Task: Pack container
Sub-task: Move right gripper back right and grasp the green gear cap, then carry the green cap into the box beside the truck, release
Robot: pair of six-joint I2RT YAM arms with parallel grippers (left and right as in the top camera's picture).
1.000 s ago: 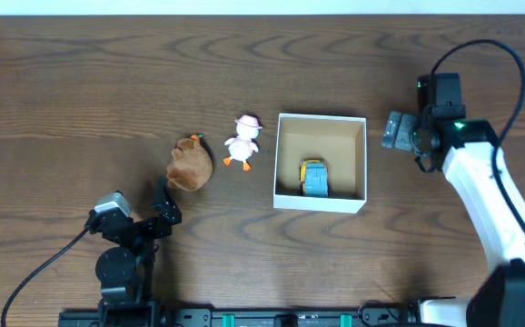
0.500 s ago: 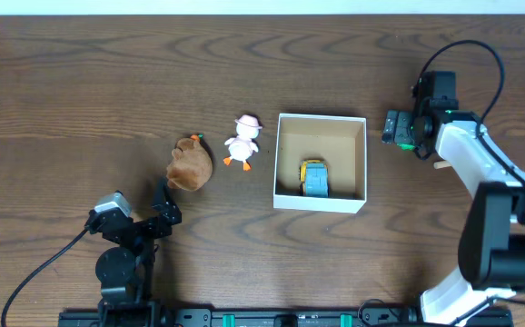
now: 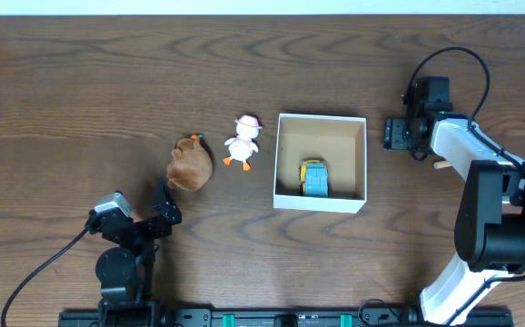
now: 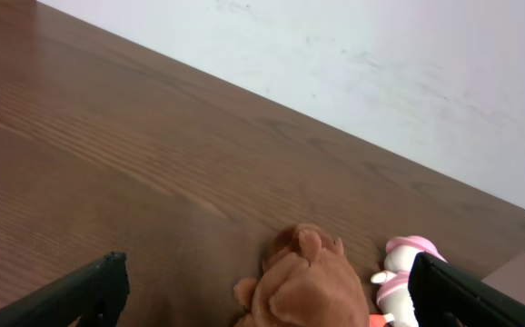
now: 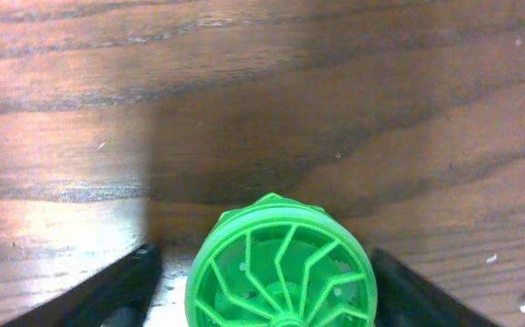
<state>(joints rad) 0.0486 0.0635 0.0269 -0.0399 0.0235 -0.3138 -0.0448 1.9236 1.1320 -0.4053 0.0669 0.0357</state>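
Observation:
The container (image 3: 321, 202) is a square white-walled box with a tan inside, at the table's middle right. A small blue and yellow toy (image 3: 314, 177) lies in it. A white duck toy (image 3: 242, 141) and a brown plush (image 3: 190, 164) lie to its left; both also show in the left wrist view, the duck (image 4: 401, 277) and the plush (image 4: 308, 282). My left gripper (image 3: 160, 211) (image 4: 267, 265) is open and empty, just short of the plush. My right gripper (image 3: 396, 133) (image 5: 262, 252) is right of the container. Its jaws stand open close on either side of a green spoked wheel (image 5: 281, 268).
The left arm's black cable (image 3: 40, 263) runs over the table's front left. The right arm (image 3: 480, 173) reaches in along the right edge. A pale wall (image 4: 381, 73) lies beyond the table's far edge.
My right arm has swung so its wrist turned and shifted slightly toward the container. The left arm and the toys have not moved.

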